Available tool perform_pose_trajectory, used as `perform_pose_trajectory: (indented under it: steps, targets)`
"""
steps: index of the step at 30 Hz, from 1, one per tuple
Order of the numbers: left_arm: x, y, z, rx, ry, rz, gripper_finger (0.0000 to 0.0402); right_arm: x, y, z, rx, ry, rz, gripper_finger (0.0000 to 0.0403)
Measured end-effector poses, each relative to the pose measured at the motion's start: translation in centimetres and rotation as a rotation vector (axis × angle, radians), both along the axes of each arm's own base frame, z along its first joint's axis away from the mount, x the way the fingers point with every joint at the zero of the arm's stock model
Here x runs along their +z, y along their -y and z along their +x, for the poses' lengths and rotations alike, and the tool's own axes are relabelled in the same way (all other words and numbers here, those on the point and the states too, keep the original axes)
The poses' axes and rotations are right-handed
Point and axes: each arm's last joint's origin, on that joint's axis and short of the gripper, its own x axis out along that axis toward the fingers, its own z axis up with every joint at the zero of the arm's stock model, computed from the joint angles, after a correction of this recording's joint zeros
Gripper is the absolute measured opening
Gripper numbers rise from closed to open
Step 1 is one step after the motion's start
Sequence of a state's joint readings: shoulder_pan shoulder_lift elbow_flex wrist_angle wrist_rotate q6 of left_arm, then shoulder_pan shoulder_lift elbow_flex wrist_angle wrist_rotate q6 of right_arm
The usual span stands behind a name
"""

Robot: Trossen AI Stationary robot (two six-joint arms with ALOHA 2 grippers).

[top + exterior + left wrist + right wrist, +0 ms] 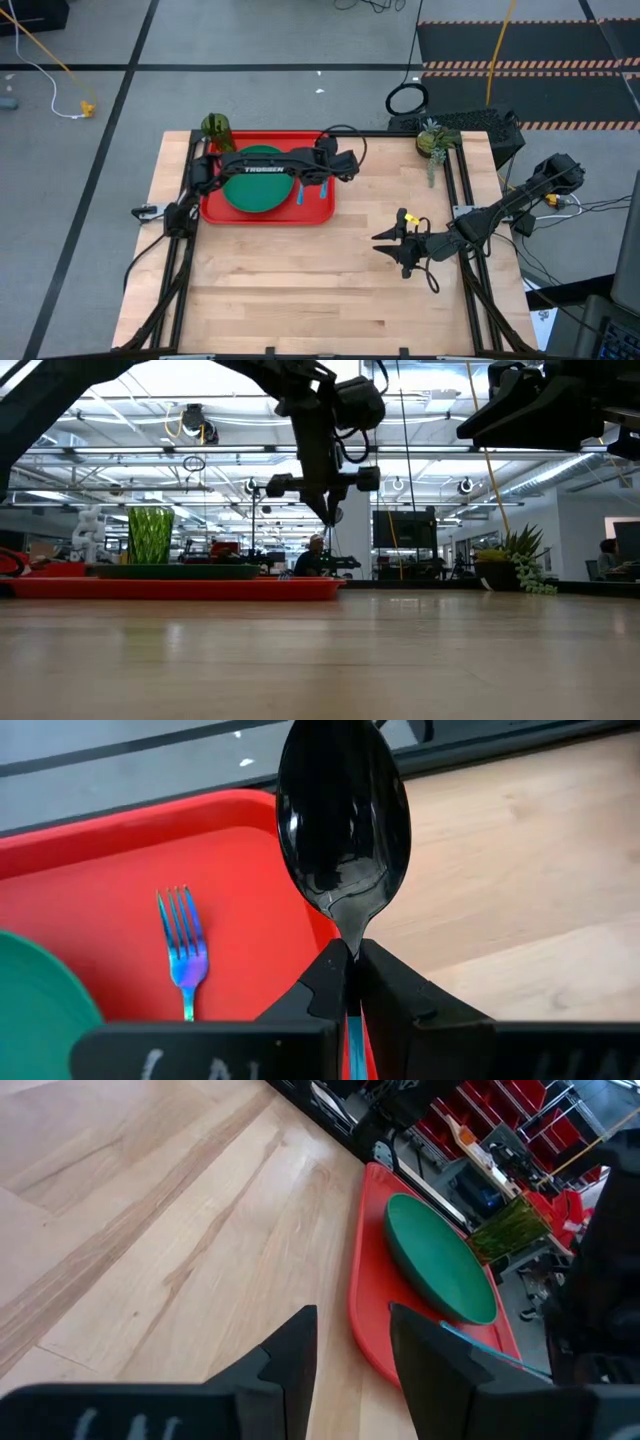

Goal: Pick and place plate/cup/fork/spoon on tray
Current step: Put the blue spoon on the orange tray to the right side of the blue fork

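A: The bench is pale wood planks on a black frame, with grey floor and striped mats around it. On the table point(300, 290) the tray point(215, 210) sits toward ten o'clock from centre, and a small potted plant point(433, 141) stands near one o'clock.

B: What does the tray hold?

A: The plate point(255, 194) lies flat in its middle, the cup point(215, 127) stands at the eleven o'clock corner, and the fork point(184, 952) rests at the plate's three o'clock side. The left gripper point(350, 982) hangs over that same edge, clamped on the spoon point(343, 825) at the neck just below its bowl.

B: A sound place to grip it?

A: Probably. The spoon looks light, rigid and glossy, so it may swivel between the pads; a hold at the narrow neck or mid-handle seems least likely to slip. It should tolerate a short drop beside the fork.

B: And the other arm?

A: The right gripper point(352, 1335) waits near four o'clock over bare wood, fingers parted, holding nothing.
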State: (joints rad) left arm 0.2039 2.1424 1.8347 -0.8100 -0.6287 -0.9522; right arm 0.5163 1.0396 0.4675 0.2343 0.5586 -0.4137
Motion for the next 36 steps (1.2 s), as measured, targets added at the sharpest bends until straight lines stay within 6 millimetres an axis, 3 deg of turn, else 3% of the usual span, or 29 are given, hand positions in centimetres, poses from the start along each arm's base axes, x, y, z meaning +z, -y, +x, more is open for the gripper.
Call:
perform_pose_trajectory:
  steps: [7, 17, 29, 36]
  targets:
    - [-0.9, -0.5, 0.0, 0.012, -0.027, -0.002, 0.0026, 0.0, 0.0, 0.0, 0.0, -0.001, 0.001, 0.0123]
    - [-4.2, -1.6, 0.5, 0.052, -0.088, -0.028, 0.0026, 0.0, 0.0, 0.0, -0.007, 0.0, -0.002, 0.0123]
    - [-4.6, -1.5, -0.2, 0.102, -0.118, -0.076, 0.0026, 0.0, 0.1, 0.0, -0.02, 0.001, -0.008, 0.0123]
    - [-6.0, -1.4, -0.1, 0.115, -0.133, -0.127, 0.0026, 0.0, 0.1, 0.0, -0.019, 0.001, -0.008, 0.0123]
